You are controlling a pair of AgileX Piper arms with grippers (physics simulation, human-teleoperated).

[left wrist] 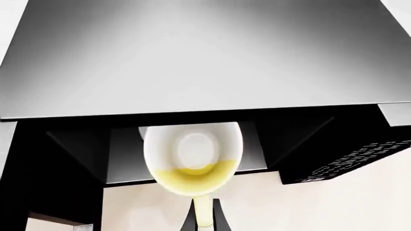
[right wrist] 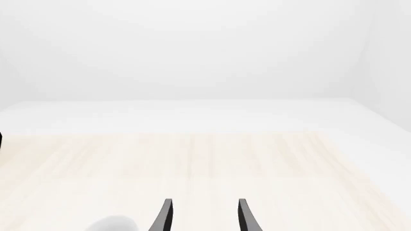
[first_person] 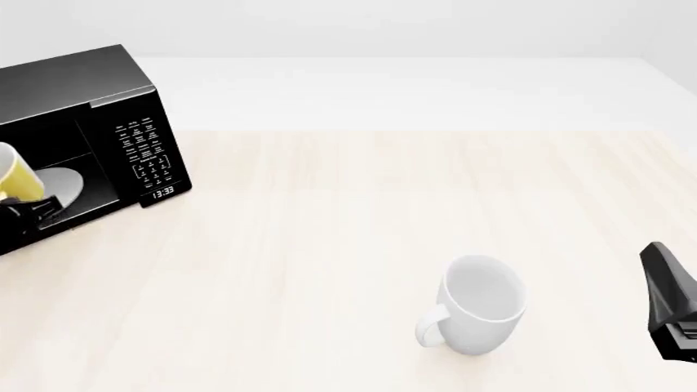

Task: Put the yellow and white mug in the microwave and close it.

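The yellow and white mug [first_person: 15, 175] hangs tilted at the mouth of the black microwave [first_person: 77, 82], just in front of its white turntable plate [first_person: 64, 184]. The microwave's door is open and its cavity shows. My left gripper [first_person: 26, 211] is shut on the mug's yellow handle. In the left wrist view the mug [left wrist: 192, 159] shows its white inside, with the handle between the left gripper's [left wrist: 203, 219] dark fingers and the cavity behind it. My right gripper [right wrist: 204, 217] is open and empty, and sits low at the table's right edge in the front view [first_person: 657, 261].
A larger all-white mug [first_person: 481, 305] stands on the pale wooden table [first_person: 326, 245], front and right of centre, left of the right gripper. The microwave's keypad [first_person: 147, 159] and clock face right of the cavity. A white band runs along the table's far side.
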